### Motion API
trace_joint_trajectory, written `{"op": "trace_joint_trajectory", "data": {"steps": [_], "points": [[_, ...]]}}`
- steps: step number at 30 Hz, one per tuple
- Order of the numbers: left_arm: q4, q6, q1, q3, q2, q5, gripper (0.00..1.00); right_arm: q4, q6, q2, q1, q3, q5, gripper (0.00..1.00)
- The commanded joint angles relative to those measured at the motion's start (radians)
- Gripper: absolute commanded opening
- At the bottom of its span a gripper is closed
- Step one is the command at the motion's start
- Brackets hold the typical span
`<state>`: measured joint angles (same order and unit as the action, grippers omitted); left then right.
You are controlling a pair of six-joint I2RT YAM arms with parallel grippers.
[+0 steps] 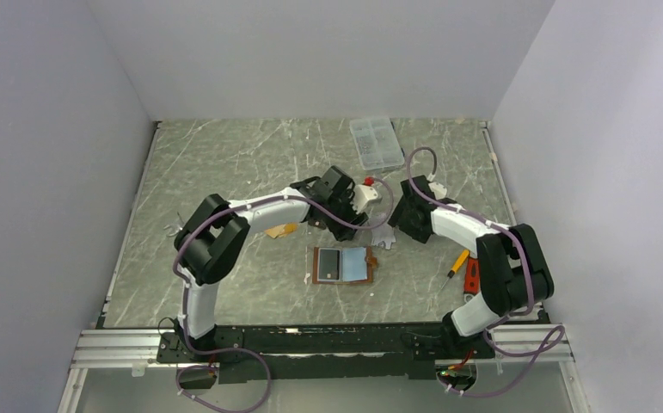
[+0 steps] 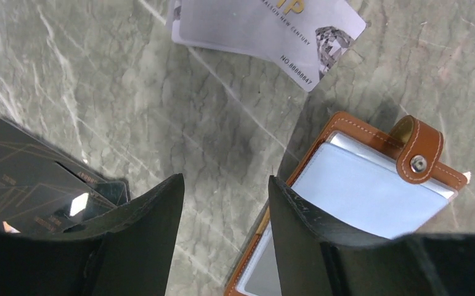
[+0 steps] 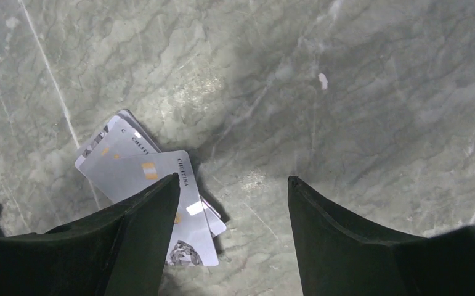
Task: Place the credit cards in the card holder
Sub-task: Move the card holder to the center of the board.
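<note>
Cards [image 2: 272, 28] behind holder [image 2: 370, 191], on tbl [image 2: 222, 123].

Card holder [image 1: 342, 265]: we saw it lying open on the table [image 1: 224, 163], dark panel on the left, pale blue on the right.
Orange-tan card [image 1: 281, 231]: we found it lying flat, just beside the left arm [image 1: 259, 211].
Right arm [image 1: 461, 225]: we noted it bent toward the centre, its wrist near the left arm's.
Compartment box [image 1: 376, 142]: we saw it near the table's far edge.
Screwdriver [image 1: 457, 263]: we saw it beside the right arm.
</note>
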<state>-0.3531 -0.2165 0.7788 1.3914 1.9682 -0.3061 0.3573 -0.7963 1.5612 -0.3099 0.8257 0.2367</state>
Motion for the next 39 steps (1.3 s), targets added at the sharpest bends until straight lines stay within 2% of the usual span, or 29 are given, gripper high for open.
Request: {"op": "trace_joint_trajectory", "data": {"steps": [1, 6, 11, 18, 22, 26, 33, 39], "points": [[0.052, -0.066, 0.055, -0.024, 0.002, 0.129, 0.58, -0.060, -0.018, -0.048, 0.023, -0.035, -0.048, 0.67], [0.038, -0.076, 0.091, -0.104, -0.036, 0.150, 0.57, -0.091, -0.025, -0.052, 0.025, -0.057, -0.077, 0.67], [0.032, -0.076, 0.097, -0.204, -0.097, 0.123, 0.57, -0.165, -0.039, -0.064, 0.031, -0.104, -0.146, 0.66], [0.011, -0.051, 0.099, -0.253, -0.173, 0.048, 0.56, -0.241, -0.059, -0.046, 0.037, -0.122, -0.250, 0.66], [-0.039, -0.054, 0.097, -0.187, -0.191, 0.005, 0.56, -0.290, -0.092, -0.043, 0.037, -0.152, -0.311, 0.65], [-0.041, -0.044, 0.051, -0.110, -0.209, -0.032, 0.56, -0.335, -0.128, -0.037, 0.035, -0.191, -0.352, 0.63], [-0.059, -0.025, -0.073, 0.008, -0.150, -0.066, 0.56, -0.388, -0.179, -0.001, -0.006, -0.212, -0.398, 0.62], [-0.059, -0.061, -0.096, 0.036, -0.107, -0.050, 0.56, -0.392, -0.206, 0.018, -0.048, -0.198, -0.402, 0.62]]}}
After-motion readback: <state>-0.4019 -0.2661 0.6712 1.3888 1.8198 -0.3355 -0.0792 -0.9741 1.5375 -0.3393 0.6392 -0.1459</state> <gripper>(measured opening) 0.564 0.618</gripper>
